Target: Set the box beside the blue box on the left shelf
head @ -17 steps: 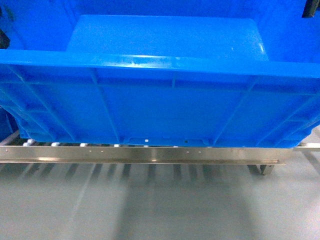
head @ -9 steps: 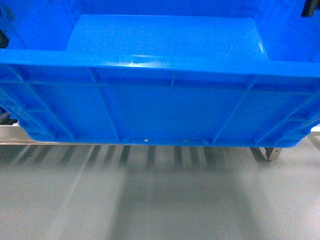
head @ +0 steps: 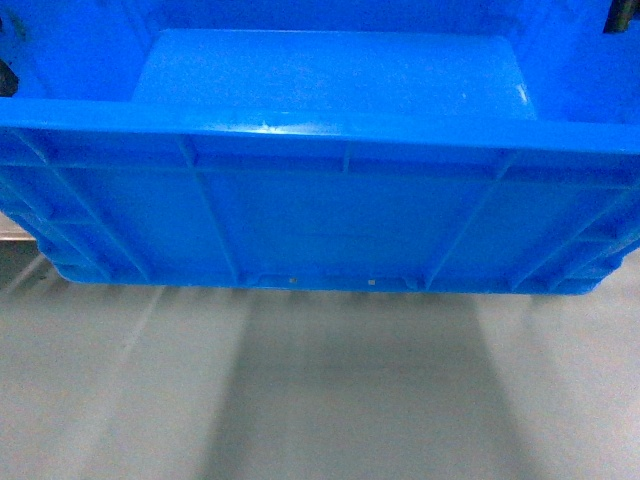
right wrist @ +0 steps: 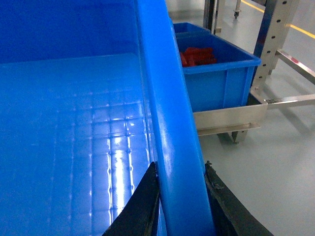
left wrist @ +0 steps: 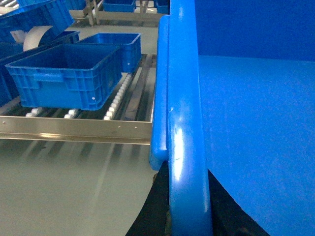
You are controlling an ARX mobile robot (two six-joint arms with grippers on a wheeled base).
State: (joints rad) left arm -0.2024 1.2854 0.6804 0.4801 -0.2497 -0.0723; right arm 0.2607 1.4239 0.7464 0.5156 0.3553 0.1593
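Large bright-blue plastic open-top crate (head: pixel 320 200) fills my head view, carried off the grey floor (head: pixel 320 400) between my two arms. Ribbed near wall faces me; smooth inner floor shows above the thick rolled rim. Nothing under the crate here but floor and its own shadow.

Left wrist view: my left gripper (left wrist: pixel 184 216) is clenched on the crate's left rim. Dark fingers (left wrist: pixel 150 211) sit on the outside of the rim, the other side pressing the inner wall, the blue rim running straight up between them. The crate's interior lies to the right of the rim in this view.

Right wrist view: my right gripper (right wrist: pixel 179 206) likewise grasps the right rim. One black finger (right wrist: pixel 142 206) on the inner side, its partner on the outer side, both touching the rim.

The metal-framed rack with shiny steel front rail (left wrist: pixel 74 130) and tracks of small white rollers shows to the left of the held crate in the left wrist view. A smaller blue ribbed crate (left wrist: pixel 64 76) sits on its rollers near the front rail, another blue crate (left wrist: pixel 115 46) behind it. The roller lane between that crate and my held rim is bare.

Right wrist view, beyond my rim: a blue bin holding red parts (right wrist: pixel 211 73), resting on a steel frame (right wrist: pixel 226 118), just beside the carried crate.
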